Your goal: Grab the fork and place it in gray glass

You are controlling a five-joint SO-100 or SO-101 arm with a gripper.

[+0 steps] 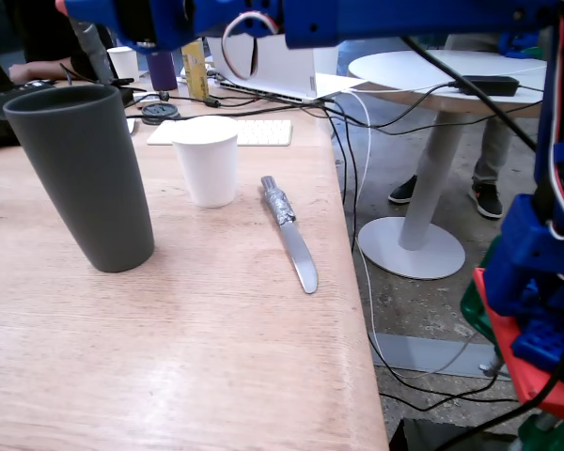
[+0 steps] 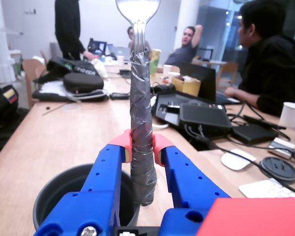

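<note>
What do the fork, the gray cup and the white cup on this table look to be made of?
Fork: shiny silver metal at the head, handle wrapped in crinkled gray tape. Gray glass: matte dark gray, no glare, likely plastic rather than glass, though ceramic or coated metal is possible. White cup: plain matte white with a thin rolled rim, probably paper.

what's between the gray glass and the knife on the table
In the fixed view, a white paper cup stands between the gray glass and the knife.
</note>
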